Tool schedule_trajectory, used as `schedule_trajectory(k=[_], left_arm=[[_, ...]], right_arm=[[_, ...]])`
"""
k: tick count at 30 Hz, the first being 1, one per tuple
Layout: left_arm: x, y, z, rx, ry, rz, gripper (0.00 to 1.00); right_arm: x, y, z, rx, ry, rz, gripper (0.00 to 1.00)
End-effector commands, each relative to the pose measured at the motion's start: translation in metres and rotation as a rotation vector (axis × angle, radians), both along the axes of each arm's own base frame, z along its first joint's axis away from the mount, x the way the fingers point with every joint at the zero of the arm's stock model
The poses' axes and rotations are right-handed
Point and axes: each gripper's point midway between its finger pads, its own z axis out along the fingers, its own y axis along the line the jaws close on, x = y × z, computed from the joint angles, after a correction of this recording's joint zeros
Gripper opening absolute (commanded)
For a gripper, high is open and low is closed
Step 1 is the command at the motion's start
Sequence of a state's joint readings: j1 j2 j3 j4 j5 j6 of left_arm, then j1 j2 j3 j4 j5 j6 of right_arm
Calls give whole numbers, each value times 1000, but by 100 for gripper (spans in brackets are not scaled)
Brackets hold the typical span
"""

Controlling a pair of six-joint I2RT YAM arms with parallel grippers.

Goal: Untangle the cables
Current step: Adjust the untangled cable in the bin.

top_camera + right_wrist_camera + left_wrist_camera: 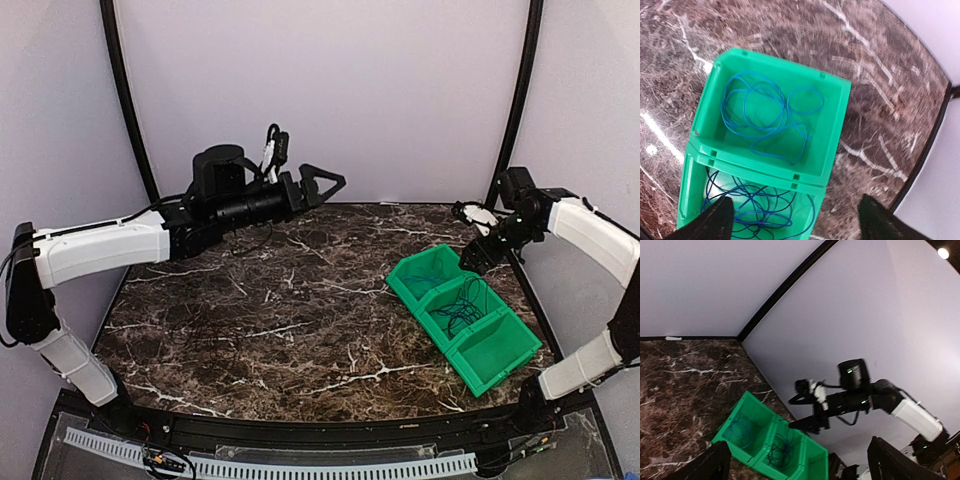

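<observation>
**A:** Start with the cables. Where to find them?

**B:** In the green bins, set in a row by the right edge of the tabletop. Look in the far bin, the one closest to the tabletop's far edge: just a blue cable there, lying in loose loops on the floor. Then look in the middle bin: black cables heaped up with a second blue strand. Cannot make out anything in the near bin.

**A:** So which step, judging by that?

**B:** Partway through the sorting, probably. One blue cable laid apart; the black-and-blue heap not yet pulled apart.

**A:** And the grippers?

**B:** Find the right gripper hanging over the far bin, jaws spread wide, gripping nothing. Find the left gripper raised above the middle of the tabletop, jaws fully apart, likewise empty, well apart from the bins.

**A:** Next move?

**B:** Likely shift the right gripper over the middle bin, go down, and pinch one single strand at the edge of the heap, not its middle. Lift slowly and watch for other loops riding up. Could bring the left gripper over to pin the rest, but that means a long reach across the tabletop first.

**A:** Anything to fear?

**B:** Thin, springy cord. Easy to miss, or to catch two strands together. Might also drag a light bin along.
</observation>
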State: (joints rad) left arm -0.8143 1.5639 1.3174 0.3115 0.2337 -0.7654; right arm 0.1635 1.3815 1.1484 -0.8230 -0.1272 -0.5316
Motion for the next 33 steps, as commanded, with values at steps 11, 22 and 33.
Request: schedule_trajectory(k=[11,22,33], left_arm=[[-5,273,-125,979,-63,973,99],[-57,254,-210,962,343,569,50],[-83,279,-281,999,662,542,43]], right_arm=[[12,89,167,582,-446,285,99],[-50,135,104,710,-316,557,77],[-58,140,70,706,-241,580,78]])
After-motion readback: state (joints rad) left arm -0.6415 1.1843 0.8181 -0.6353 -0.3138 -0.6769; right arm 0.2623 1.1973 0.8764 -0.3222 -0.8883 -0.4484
